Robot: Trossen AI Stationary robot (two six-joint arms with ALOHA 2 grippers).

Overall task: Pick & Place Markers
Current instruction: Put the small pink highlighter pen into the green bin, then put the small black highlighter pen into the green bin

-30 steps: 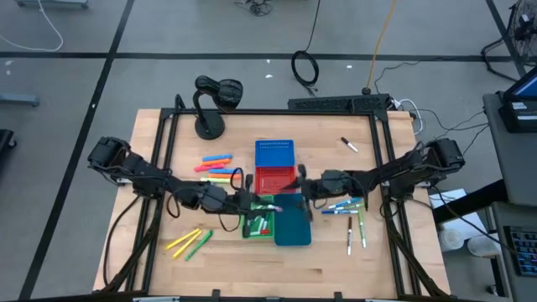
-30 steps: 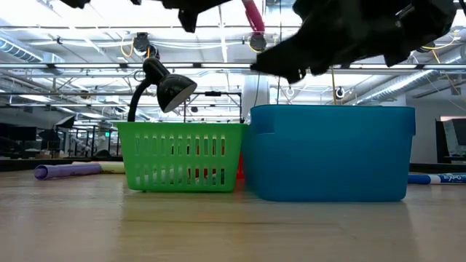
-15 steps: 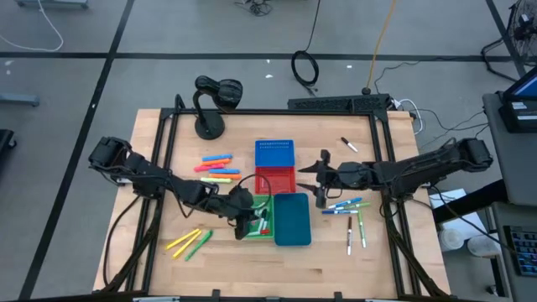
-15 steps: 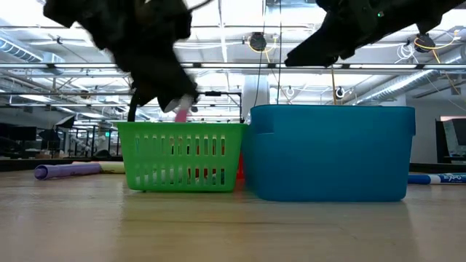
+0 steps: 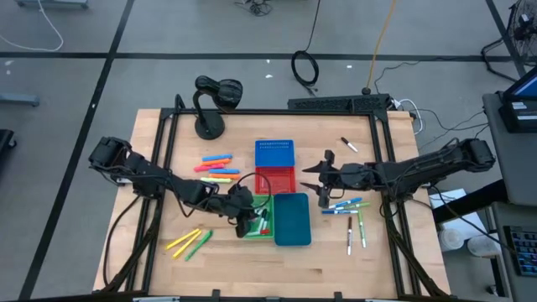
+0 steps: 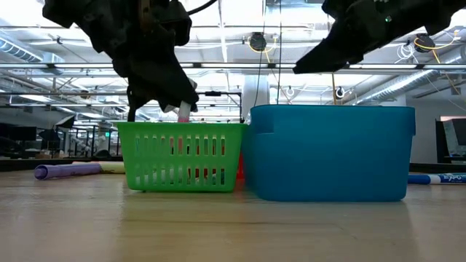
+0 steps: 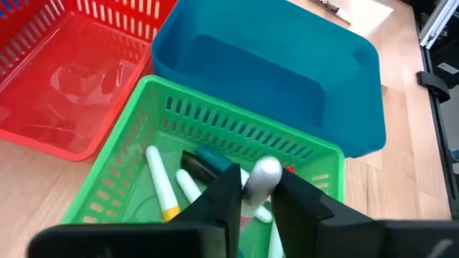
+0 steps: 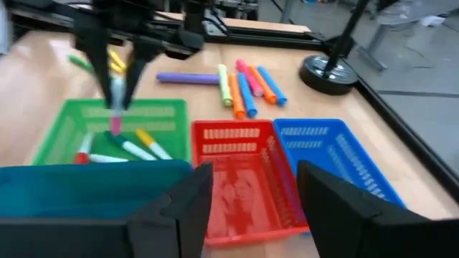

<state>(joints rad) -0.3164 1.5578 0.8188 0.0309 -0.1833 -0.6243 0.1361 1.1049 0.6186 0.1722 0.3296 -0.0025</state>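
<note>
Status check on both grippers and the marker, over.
Left gripper over green bin, marker upright between its fingers. Right gripper open, empty, above red bin. Nothing in the way.

Location: an industrial robotics lab or workshop hall. Indicators are the wooden workbench point(image 5: 277, 268) bounded by a black metal frame point(image 5: 168, 134), cables point(image 5: 306, 65) lying on the grey tiled floor point(image 5: 168, 33), and exposed ceiling trusses point(image 6: 233, 67) with overhead lighting.
</note>
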